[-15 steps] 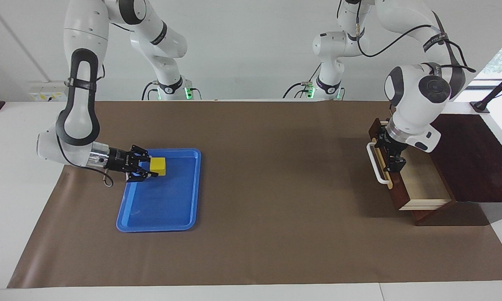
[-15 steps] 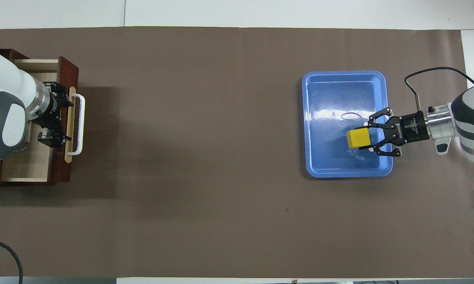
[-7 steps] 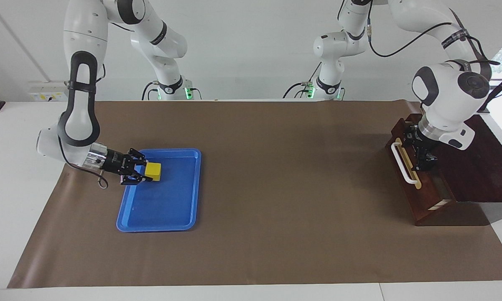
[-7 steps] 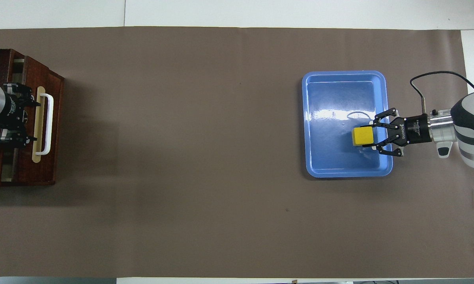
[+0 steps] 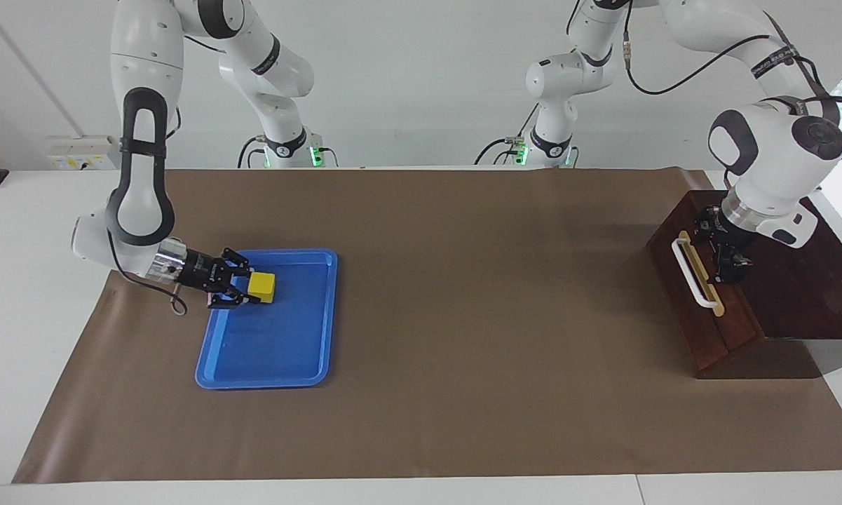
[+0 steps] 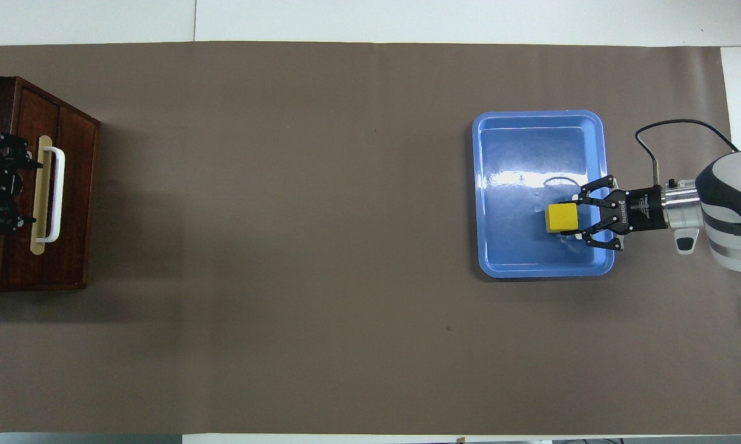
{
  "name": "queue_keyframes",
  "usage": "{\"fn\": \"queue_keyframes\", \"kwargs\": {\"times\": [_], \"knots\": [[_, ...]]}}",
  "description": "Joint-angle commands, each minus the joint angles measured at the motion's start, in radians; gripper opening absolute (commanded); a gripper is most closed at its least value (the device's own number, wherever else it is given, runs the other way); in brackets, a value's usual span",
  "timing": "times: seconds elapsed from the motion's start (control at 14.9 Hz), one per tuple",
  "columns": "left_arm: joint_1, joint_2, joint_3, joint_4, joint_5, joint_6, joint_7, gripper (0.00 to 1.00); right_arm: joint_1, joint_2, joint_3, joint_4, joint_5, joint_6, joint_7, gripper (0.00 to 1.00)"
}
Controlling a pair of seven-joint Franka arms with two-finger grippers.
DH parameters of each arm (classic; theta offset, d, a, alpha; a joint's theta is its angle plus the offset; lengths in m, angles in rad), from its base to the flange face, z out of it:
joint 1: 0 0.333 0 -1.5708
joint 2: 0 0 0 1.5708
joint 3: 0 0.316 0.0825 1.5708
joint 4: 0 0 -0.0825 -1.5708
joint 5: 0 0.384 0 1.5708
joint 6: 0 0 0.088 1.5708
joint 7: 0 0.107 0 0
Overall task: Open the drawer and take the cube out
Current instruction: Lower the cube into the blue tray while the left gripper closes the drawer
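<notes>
The dark reddish-brown wooden drawer [image 5: 701, 298] is now pushed shut behind the left gripper [image 5: 728, 261], its jaws spread wide; the right gripper [image 5: 247, 288], clamped on the small bright-yellow cube [image 5: 261, 284], has sunk low into the flat blue plastic tray [image 5: 308, 365], so I'd say only the release remains.

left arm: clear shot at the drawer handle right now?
Probably yes. The left gripper hangs open at the front of the shut drawer, and nothing sits around its white handle.

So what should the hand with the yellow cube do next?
Probably open and let go. The right hand grips the cube low over the blue tray, and the drawer already looks shut, with the open left hand at it.
</notes>
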Motion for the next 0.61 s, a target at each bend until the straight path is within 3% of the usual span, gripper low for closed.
{"fn": "queue_keyframes", "kwargs": {"times": [0.0, 0.27, 0.4, 0.54], "knots": [[0.034, -0.03, -0.001, -0.039, 0.019, 0.026, 0.03, 1.0, 0.013, -0.036, 0.002, -0.053, 0.015, 0.029, -0.039, 0.0], [0.017, -0.024, -0.003, -0.007, 0.018, -0.001, 0.026, 1.0, 0.013, -0.039, 0.001, -0.063, 0.008, 0.033, -0.071, 0.01], [0.011, -0.029, -0.01, 0.024, 0.013, -0.043, 0.027, 1.0, 0.013, -0.039, 0.001, -0.063, 0.007, 0.035, -0.076, 0.24], [-0.012, -0.041, -0.015, 0.067, 0.005, -0.093, 0.032, 1.0, 0.013, -0.039, -0.001, -0.061, -0.002, 0.037, -0.076, 0.79]]}}
